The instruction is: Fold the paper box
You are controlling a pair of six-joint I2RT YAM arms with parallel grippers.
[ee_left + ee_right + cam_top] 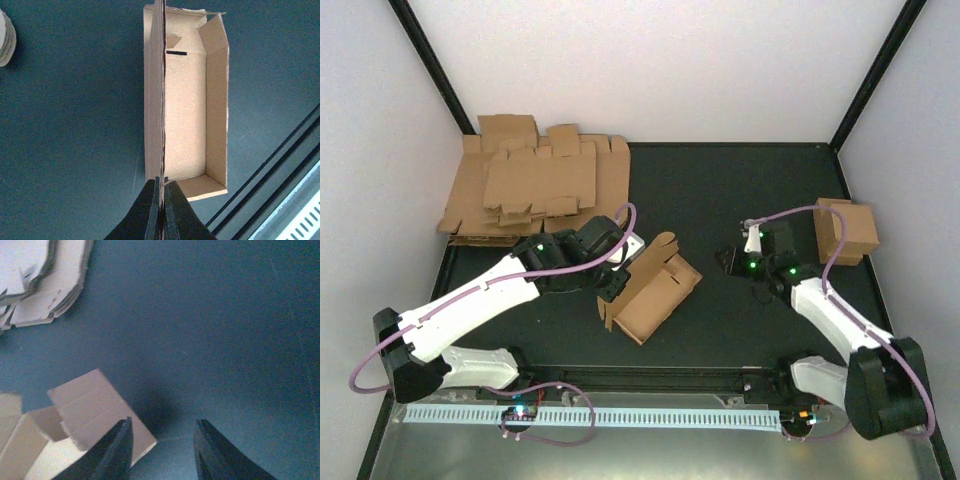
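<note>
The paper box (655, 290) is held half-formed over the middle of the black mat, a brown cardboard tray with its long walls up and its lid flap spread. In the left wrist view the paper box (187, 115) shows its open inside, and my left gripper (162, 180) is shut on the edge of one long wall. From above, the left gripper (613, 283) sits at the box's left end. My right gripper (728, 262) hovers to the right of the box, apart from it. Its jaws (163, 422) stand open with only mat between them, beside a box flap (95, 405).
A pile of flat brown blanks (535, 185) lies at the back left, with the same pile (45, 285) in the right wrist view. A folded brown box (847, 230) stands at the right wall. A white slotted rail (620, 415) runs along the near edge.
</note>
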